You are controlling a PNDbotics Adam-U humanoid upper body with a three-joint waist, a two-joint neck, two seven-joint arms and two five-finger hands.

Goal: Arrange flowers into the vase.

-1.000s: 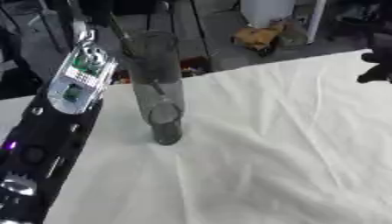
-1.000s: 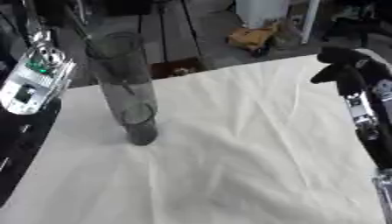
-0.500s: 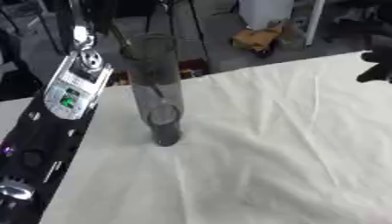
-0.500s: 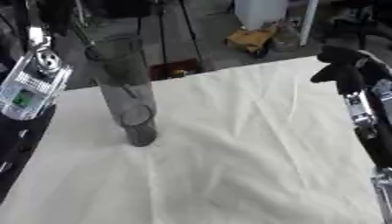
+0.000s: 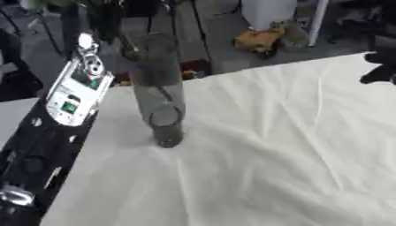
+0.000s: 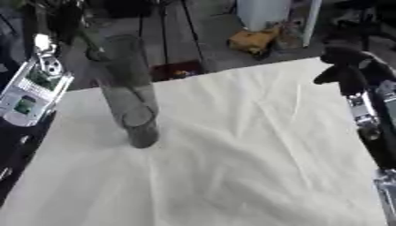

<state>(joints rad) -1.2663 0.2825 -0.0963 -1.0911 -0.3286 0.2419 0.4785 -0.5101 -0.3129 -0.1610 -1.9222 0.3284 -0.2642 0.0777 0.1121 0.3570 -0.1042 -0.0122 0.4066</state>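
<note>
No text, label, brand or number can be read anywhere.

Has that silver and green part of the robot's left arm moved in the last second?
Yes. The left arm's silver panel has come down a little, while the vase stands in the same place on the white cloth.

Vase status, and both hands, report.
Vase upright on the white cloth, stems at its mouth. Left arm raised beside it, hand partly in view. Right hand curled at the right edge, holding nothing. Nothing blocking.
</note>
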